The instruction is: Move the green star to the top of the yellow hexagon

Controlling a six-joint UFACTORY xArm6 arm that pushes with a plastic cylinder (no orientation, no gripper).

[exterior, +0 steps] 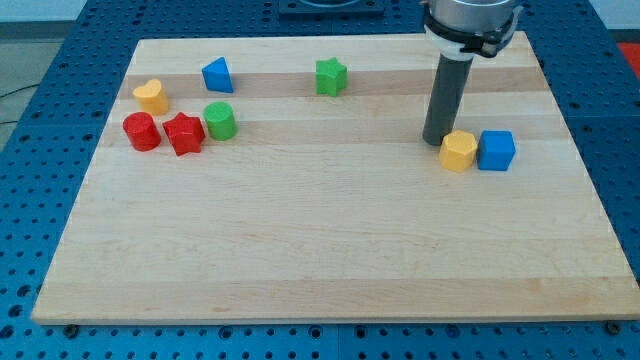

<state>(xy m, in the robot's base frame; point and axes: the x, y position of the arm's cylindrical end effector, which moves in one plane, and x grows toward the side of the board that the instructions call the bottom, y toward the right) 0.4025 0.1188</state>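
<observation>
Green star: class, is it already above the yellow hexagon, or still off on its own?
Still off on its own. The green star sits near the board's top edge, far left of the yellow hexagon, where my tip rests.

On the pale wooden board (330,260), my tip (436,141) stands just at ten o'clock of the yellow hexagon block (458,151), which touches the blue cube (496,150) at its three o'clock. The green star block (331,76) lies well apart, toward ten o'clock.
</observation>
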